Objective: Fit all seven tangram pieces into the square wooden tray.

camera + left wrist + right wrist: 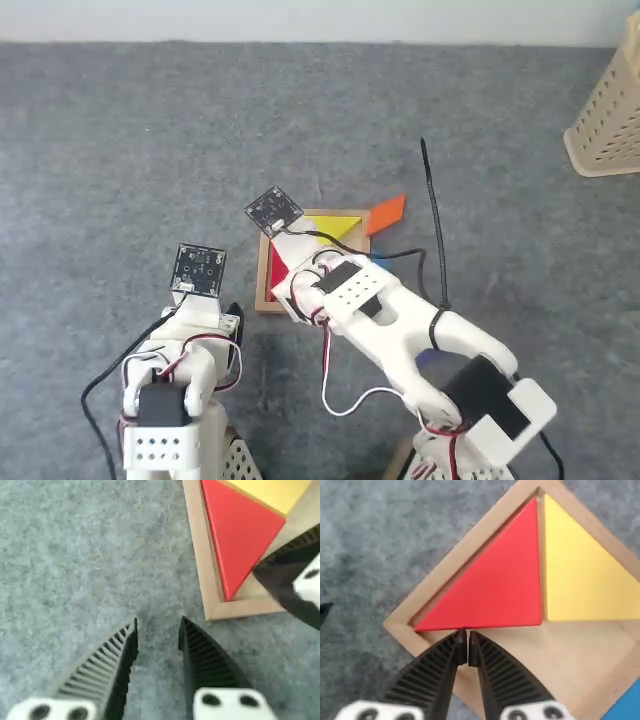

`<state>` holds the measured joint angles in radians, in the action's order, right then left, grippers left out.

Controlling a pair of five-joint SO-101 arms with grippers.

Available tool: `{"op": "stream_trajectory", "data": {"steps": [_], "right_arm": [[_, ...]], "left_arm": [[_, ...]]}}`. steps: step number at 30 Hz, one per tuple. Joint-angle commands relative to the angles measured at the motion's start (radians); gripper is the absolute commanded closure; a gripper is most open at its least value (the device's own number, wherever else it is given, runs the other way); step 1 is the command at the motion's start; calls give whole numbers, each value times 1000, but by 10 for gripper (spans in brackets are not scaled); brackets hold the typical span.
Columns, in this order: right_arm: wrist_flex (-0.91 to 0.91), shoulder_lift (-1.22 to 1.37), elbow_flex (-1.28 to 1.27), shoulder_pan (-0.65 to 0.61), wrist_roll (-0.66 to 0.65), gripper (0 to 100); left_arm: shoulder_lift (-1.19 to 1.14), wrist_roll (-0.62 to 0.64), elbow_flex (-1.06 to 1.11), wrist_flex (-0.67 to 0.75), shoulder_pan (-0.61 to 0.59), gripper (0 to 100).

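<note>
The square wooden tray (264, 300) (560, 655) lies on grey carpet and holds a red triangle (500, 590) (277, 268) with a yellow triangle (580, 575) (337, 228) against it. My right gripper (465, 639) is shut on nothing, its tips on the tray floor at a short edge of the red triangle. An orange parallelogram (388, 212) lies outside the tray's far right corner. A blue piece (626, 705) (380, 262) peeks out beside the tray. My left gripper (158, 627) is open and empty above the carpet, just off the tray's near left corner (212, 611).
A beige slatted basket (610, 110) stands at the far right edge. A black cable (432, 215) rises beside the right arm. The right arm's black finger (292, 577) shows over the tray in the left wrist view. Open carpet lies left of and beyond the tray.
</note>
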<state>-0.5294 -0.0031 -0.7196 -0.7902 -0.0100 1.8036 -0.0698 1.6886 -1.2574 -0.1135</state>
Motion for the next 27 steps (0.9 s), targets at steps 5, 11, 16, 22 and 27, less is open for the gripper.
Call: {"op": "stream_trajectory", "data": {"steps": [5, 11, 16, 22, 27], "right_arm": [[-16, -76, 3, 68, -18, 989], [-22, -120, 3, 134, -14, 990], [-13, -119, 3, 130, -12, 989], [71, -56, 3, 130, -11, 988], [157, 39, 5, 130, -11, 988]], "left_arm": [[15, 8, -4, -5, 0, 867], [15, 8, -4, -5, 0, 867], [15, 8, -4, -5, 0, 867], [15, 8, -4, -5, 0, 867], [15, 8, -4, -5, 0, 867]]}}
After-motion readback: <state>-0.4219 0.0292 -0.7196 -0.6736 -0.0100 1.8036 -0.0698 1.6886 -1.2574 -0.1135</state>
